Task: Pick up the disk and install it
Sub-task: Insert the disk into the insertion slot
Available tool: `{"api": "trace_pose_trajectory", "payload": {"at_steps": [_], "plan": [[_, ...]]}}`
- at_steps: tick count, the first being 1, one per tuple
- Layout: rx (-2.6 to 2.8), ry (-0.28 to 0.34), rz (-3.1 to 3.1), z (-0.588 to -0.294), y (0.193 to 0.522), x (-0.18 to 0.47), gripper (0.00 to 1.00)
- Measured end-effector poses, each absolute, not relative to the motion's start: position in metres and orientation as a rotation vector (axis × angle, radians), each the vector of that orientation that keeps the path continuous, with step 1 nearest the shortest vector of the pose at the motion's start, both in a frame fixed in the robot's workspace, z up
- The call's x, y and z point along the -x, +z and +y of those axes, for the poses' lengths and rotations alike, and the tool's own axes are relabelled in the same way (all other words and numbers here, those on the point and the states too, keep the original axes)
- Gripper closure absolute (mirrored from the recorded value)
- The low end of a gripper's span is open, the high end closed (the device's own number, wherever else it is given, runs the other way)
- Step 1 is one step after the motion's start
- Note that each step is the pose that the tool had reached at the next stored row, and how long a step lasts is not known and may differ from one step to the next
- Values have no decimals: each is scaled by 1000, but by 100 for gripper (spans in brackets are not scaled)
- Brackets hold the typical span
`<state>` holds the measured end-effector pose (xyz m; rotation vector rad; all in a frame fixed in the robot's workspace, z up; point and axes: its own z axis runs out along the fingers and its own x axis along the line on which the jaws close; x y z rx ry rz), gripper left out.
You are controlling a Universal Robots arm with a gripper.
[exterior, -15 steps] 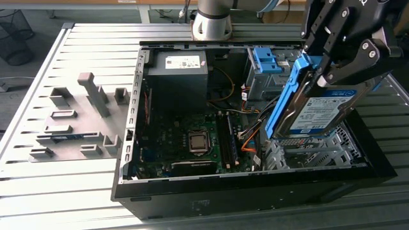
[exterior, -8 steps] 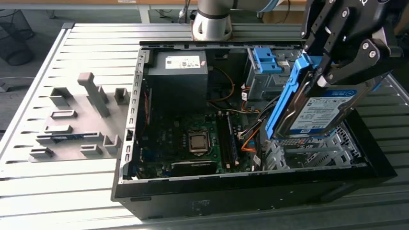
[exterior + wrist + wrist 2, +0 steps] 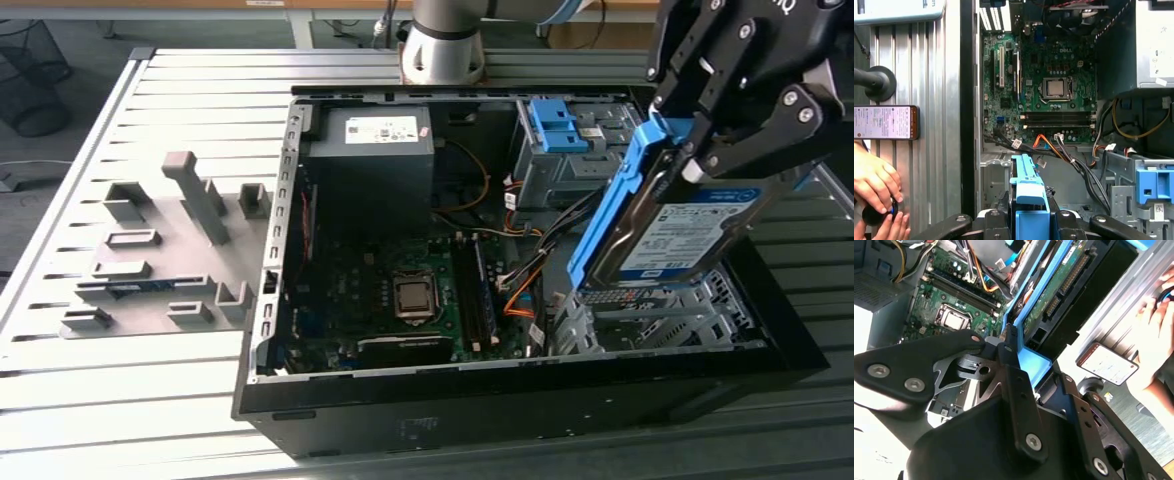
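Observation:
The disk, a silver-grey drive with a white-and-blue label and blue rails, hangs tilted on edge above the metal drive cage at the exterior view's right of the open computer case. My black gripper is shut on its upper end. In the second wrist view the disk's green underside and blue rail run out from the gripper. In the first wrist view the blue rail rises between the fingers of the gripper, above the case floor.
Inside the case sit the motherboard, a grey power supply, cable bundles and a bare blue bracket. A grey fixture block lies on the slatted table. A person's hand and a phone are beside the case.

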<state>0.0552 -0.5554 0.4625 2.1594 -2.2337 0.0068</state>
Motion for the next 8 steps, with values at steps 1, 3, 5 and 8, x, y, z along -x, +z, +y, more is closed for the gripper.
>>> {"api": "trace_pose_trajectory", "payload": {"at_steps": [1, 3, 5, 8], "plan": [[-2159, 7, -2234, -555, 462, -56, 63], [-2159, 7, -2234, -555, 461, -59, 63], [-2159, 7, -2234, -555, 460, -61, 63], [-2159, 7, -2234, -555, 458, -64, 63]]}}
